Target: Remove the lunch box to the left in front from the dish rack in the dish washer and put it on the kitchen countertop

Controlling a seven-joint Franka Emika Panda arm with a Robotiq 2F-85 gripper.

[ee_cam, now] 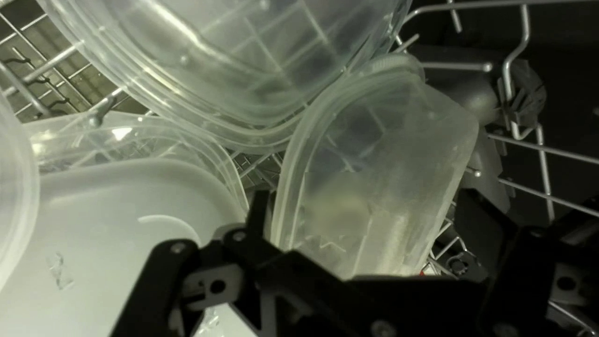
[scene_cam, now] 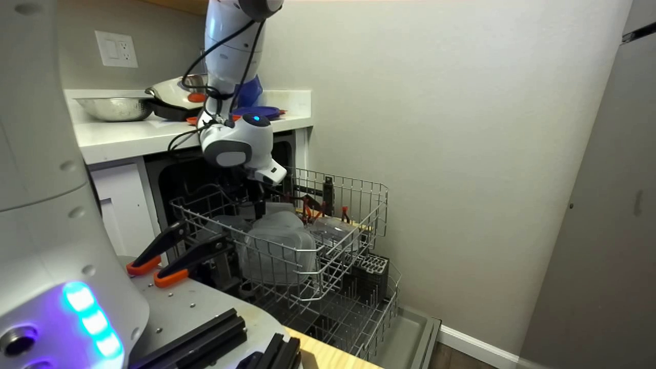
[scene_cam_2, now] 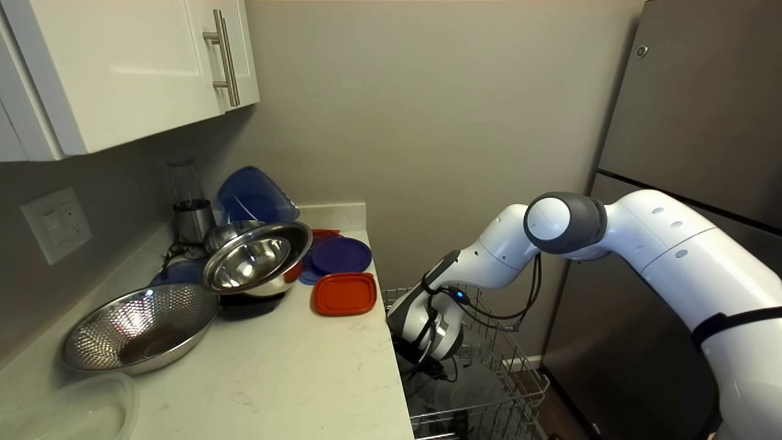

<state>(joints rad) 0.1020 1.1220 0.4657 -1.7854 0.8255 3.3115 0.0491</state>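
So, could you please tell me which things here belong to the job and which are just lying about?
For the job:
gripper
lunch box, probably the one between the open jaws
dish rack
dish washer
kitchen countertop

Just lying about:
colander
steel bowls
red lid
blue lid
clear round-sided tub

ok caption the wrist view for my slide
Open gripper framing a translucent plastic box beside a clear tub in the dish rack.

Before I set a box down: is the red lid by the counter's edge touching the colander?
Apart. In an exterior view, white countertop shows plainly between the red lid and the colander.
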